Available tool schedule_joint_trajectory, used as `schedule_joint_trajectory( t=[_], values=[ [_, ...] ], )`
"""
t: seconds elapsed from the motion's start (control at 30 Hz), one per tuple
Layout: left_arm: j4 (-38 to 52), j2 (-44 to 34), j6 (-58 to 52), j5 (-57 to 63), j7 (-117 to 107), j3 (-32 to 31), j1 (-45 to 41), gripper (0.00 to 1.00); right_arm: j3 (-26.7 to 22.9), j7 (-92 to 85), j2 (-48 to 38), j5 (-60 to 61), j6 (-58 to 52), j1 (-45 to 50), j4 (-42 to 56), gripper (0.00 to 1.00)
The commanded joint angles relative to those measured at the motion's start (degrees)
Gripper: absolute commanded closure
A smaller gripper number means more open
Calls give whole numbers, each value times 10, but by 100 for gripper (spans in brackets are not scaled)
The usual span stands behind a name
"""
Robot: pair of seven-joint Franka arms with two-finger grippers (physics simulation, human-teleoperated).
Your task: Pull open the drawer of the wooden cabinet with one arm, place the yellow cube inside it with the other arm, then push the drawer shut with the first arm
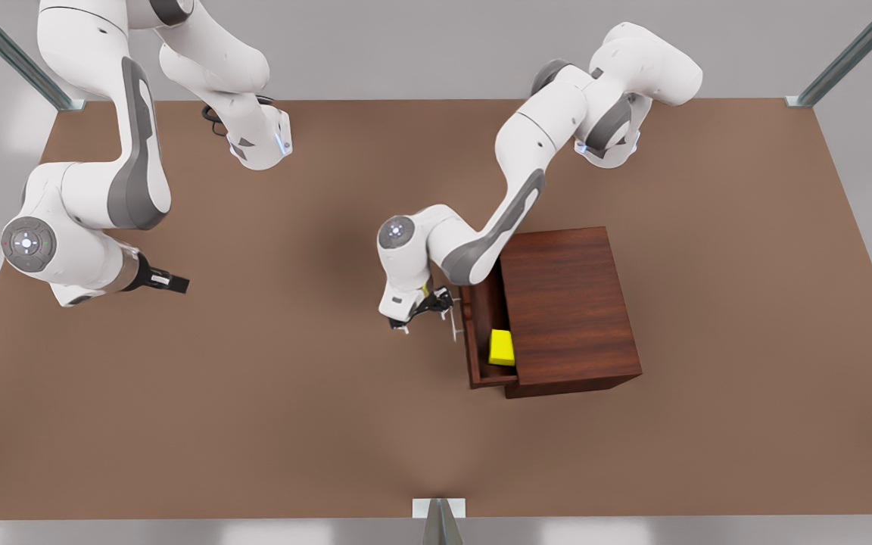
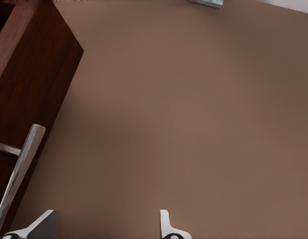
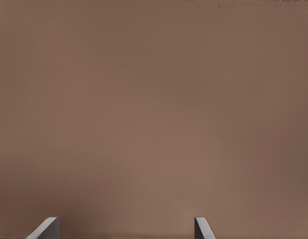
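Nearest the camera on the tabletop (image 1: 254, 424), the drawer (image 1: 481, 325) stands part-way out of the wooden cabinet (image 1: 568, 306) toward the front view's left, with the yellow cube (image 1: 502, 347) already lying inside it, near the end closest to the camera and just at the cabinet's front edge. Left claw (image 1: 436, 309) sits just beside the silver bar handle (image 1: 456, 318), on the outer side of the drawer front; in the left wrist view its fingertips (image 2: 166, 226) are spread apart with nothing between them, and the handle (image 2: 19, 174) lies off to one side of them, not between. So the place step looks done and only the push shut remains. Risks, as I judge them: a spread claw pushing off-centre on the thin bar could slip past it or skew the drawer so it binds; a hard shove could slide the whole cabinet across the tabletop instead of closing the drawer; the cube could jolt on impact, and whether it clears the cabinet's top edge I cannot tell. Farther off, at the front view's left, the right claw (image 1: 171, 283) waits well apart from the cabinet, fingers wide over bare tabletop in its own wrist view, holding nothing.
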Motion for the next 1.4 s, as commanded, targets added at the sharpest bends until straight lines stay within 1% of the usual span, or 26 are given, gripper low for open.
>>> schedule_joint_trajectory(
  t=[0.0, 0.13, 0.4, 0.5, 0.63, 0.73, 0.9, 1.37],
  values=[
    [0, -2, -32, -3, 46, 0, 4, 0, 0, -85, 0, 0, -3, 0, 1, 0],
    [0, -9, -53, -6, 89, -3, 17, 0, 0, -85, 0, 0, -6, 0, 1, 0],
    [0, -11, -60, -27, 123, -4, 34, 0, -1, -86, 0, 0, -6, 0, 6, 0],
    [1, -18, -73, -73, 158, -4, 35, 0, -1, -86, 0, 0, -7, 0, 6, 0],
    [1, -20, -88, -102, 172, -4, 37, 0, -1, -86, 0, 0, -7, -1, 6, 0],
    [0, -18, -88, -104, 176, -7, 39, 0, -2, -87, 0, 0, -7, -1, 6, 0],
    [1, -19, -124, -102, 265, -6, 51, 0, -2, -89, 1, 0, -14, -1, 13, 0],
    [1, -28, -171, -115, 343, -6, 78, 0, -2, -89, 3, 0, -19, -1, 15, 0]
  ],
)
